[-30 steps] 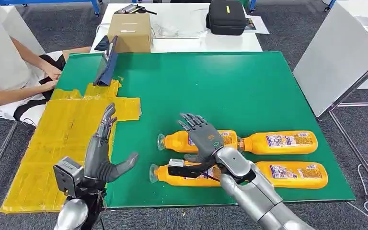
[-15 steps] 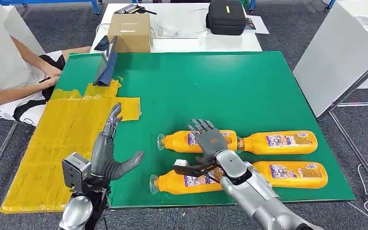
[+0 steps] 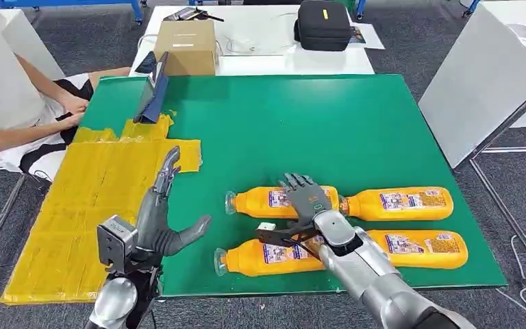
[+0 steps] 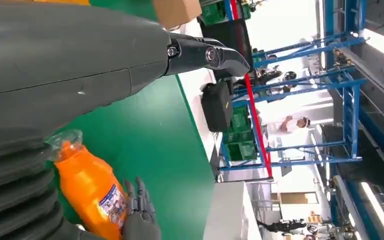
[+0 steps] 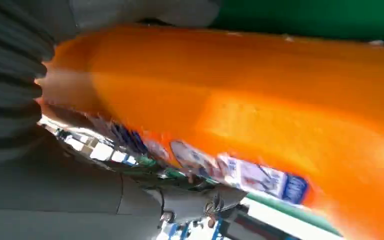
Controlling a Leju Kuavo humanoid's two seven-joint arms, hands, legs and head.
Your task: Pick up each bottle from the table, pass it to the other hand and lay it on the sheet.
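We note that over the last second the right hand has drawn back and lowered onto the far-left bottle, which lies flat on the green desk; whether its fingers have closed on it we cannot tell. The left hand has edged forward, released and holding nothing, beside the yellow sheet, so we judge the first pickup is beginning and no transfer is made.

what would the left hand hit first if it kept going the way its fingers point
Probably nothing soon: the left hand points away from the robot, over the yellow sheet, roughly toward the dark blue stand at the far edge. The hand's height is unclear.
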